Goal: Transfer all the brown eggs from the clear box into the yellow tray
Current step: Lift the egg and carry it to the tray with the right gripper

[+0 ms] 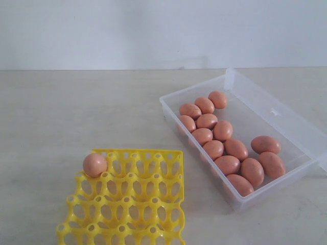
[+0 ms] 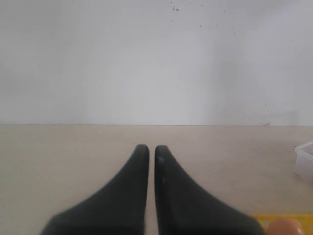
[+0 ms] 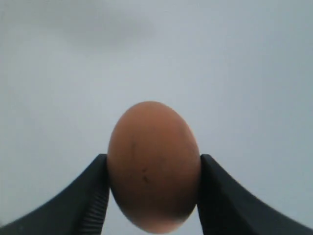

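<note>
Several brown eggs (image 1: pixel 223 130) lie in the clear box (image 1: pixel 294 127) on the right of the exterior view. One brown egg (image 1: pixel 95 165) sits in the far left corner cup of the yellow tray (image 1: pixel 127 204). Neither arm shows in the exterior view. My right gripper (image 3: pixel 152 164) is shut on a brown egg (image 3: pixel 153 164), held against a plain pale wall. My left gripper (image 2: pixel 147 149) is shut and empty above the table, with the tray's edge (image 2: pixel 283 219) and its egg (image 2: pixel 286 227) at the frame's corner.
The box's hinged lid flap (image 1: pixel 286 107) lies open along its far right side. Beige tabletop (image 1: pixel 76 112) stretches to the left and back, ending at a white wall. A corner of the clear box (image 2: pixel 305 159) shows in the left wrist view.
</note>
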Robot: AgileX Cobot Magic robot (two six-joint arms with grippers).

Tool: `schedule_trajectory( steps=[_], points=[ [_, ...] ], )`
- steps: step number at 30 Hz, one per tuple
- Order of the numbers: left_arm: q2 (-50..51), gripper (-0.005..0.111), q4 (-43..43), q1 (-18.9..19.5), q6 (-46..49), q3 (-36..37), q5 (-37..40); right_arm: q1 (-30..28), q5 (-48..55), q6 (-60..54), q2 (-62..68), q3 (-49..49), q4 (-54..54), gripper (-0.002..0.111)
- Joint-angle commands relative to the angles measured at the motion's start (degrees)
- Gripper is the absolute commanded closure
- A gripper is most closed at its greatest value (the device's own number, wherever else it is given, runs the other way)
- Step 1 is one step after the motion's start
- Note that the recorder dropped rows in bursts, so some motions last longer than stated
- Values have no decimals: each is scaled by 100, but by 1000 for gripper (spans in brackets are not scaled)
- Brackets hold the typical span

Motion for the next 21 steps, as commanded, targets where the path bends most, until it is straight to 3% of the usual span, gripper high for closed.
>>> schedule_trajectory(
  steps=[1,5,7,10,12,17,19,21],
  points=[
    [-23,103,-20,8,-37,-19,-62,-1,-1020,-1579,-44,-25,-127,108],
    [-23,103,-20,8,-37,-19,-62,-1,-3531,-1190,-44,-25,452,108],
    [-23,103,-20,8,-37,-19,-62,-1,-4839,-267,-63,-25,492,108],
    [-23,103,-20,8,-37,-19,-52,-1,-5953,1235,-176,-25,480,108],
    [-23,103,-20,8,-37,-19,-62,-1,-5595,2567,-415,-25,480,108],
    [-23,103,-20,8,-37,-19,-62,-1,-3343,6659,-973,-25,-116,108],
    [-23,103,-20,8,-37,-19,-62,-1,-2624,7796,-1064,-25,-1291,108],
    [-23,103,-20,8,-37,-19,-62,14,-2038,9456,-1098,-25,-3227,108]
  ],
)
